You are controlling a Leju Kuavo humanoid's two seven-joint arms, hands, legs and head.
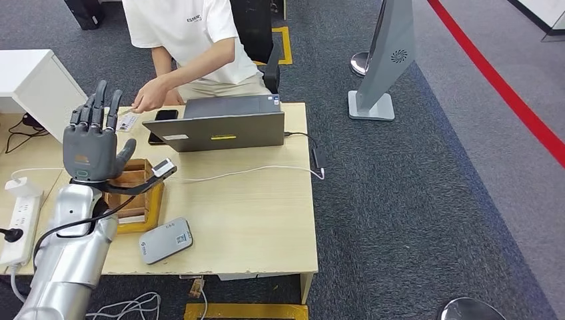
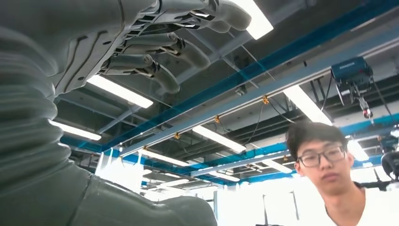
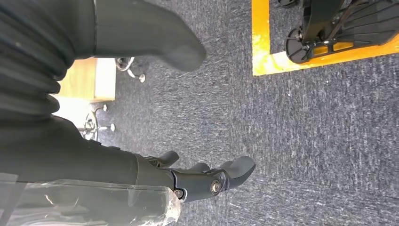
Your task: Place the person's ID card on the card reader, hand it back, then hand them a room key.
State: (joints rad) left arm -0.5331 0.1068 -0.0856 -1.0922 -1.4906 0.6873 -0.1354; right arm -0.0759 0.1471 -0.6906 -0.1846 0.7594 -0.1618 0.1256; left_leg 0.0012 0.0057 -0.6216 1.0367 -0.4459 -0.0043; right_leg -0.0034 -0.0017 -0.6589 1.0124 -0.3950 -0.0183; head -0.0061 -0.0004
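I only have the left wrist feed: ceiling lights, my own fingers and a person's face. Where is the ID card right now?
Observer: The head view shows the person's hand holding the ID card low over the far left of the table, just beyond your raised left hand.
Operator: Is my left hand holding anything?
Observer: No, its fingers are apart and it holds nothing.
Operator: Where's the card reader?
Observer: A grey device that looks like the card reader lies near the table's front edge, beside the wooden tray.
Operator: And my right hand?
Observer: The right hand hangs over the carpet, holding nothing.
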